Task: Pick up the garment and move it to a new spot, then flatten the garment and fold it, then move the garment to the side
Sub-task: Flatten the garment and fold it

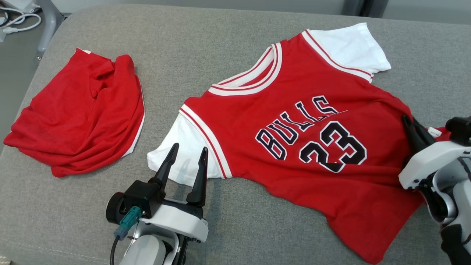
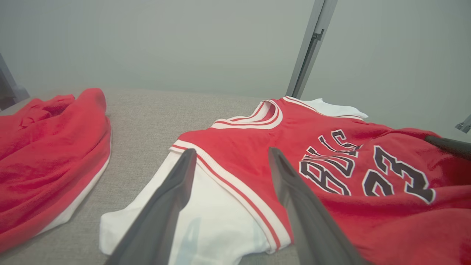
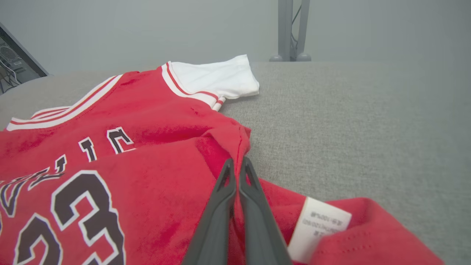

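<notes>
The garment (image 1: 294, 121) is a red jersey with white sleeves and "BULLS 23" on its chest, spread face up on the grey padded surface (image 1: 235, 44). My right gripper (image 1: 409, 119) is at its right side edge, shut on a raised fold of the red fabric; in the right wrist view the fingers (image 3: 237, 161) pinch the garment (image 3: 154, 121) beside its white care label (image 3: 320, 224). My left gripper (image 1: 190, 147) stands open just above the near white sleeve (image 1: 184, 147), with nothing between its fingers. The left wrist view shows that gripper (image 2: 232, 151) over the sleeve (image 2: 220, 221).
A second red garment (image 1: 77, 114) lies crumpled at the left of the surface, also in the left wrist view (image 2: 44, 154). White cables (image 1: 18, 22) lie on the floor at the far left. A grey metal post (image 3: 290, 29) stands beyond the far edge.
</notes>
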`<state>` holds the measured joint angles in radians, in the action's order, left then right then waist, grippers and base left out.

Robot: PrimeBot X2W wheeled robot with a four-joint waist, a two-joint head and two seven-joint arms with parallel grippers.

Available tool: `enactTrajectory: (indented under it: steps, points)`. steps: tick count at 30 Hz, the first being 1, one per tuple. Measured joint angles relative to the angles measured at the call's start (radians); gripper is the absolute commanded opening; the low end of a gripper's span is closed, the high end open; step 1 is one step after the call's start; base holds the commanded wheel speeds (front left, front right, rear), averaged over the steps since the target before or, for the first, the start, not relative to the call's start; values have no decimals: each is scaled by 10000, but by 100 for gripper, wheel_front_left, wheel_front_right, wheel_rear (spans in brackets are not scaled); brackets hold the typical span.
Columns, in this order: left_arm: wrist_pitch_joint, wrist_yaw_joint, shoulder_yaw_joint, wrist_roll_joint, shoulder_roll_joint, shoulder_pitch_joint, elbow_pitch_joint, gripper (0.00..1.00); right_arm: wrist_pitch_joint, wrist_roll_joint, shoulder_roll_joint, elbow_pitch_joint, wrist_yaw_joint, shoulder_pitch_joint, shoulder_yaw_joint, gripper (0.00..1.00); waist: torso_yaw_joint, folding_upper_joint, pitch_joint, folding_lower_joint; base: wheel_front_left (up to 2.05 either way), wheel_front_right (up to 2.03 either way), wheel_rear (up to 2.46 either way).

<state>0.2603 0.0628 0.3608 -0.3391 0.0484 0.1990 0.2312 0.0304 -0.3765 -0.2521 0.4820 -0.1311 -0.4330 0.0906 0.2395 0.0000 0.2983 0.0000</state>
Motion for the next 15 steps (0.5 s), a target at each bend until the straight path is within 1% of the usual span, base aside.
enactTrajectory:
  steps: [3,7,9,13,15]
  points:
    - [2,4,42,-36,0,129,-17,100,-13,127,-431,-113,0,-462,169,0,20,0,64,0,0,0,0]
    - [0,6,144,-71,0,240,-29,100,127,717,-1478,-301,0,-1493,460,0,117,0,169,0,0,0,0]
    - [2,6,215,-138,-2,364,-52,100,238,830,-1896,-362,0,-2147,648,0,207,0,234,0,0,0,0]
    - [2,36,397,-267,6,479,-113,100,397,1313,-2917,-31,0,-3453,1233,0,449,0,385,0,0,0,0]
    - [2,86,464,-339,0,575,-180,100,378,1490,-3258,334,0,-4103,1444,0,589,0,467,0,0,0,0]
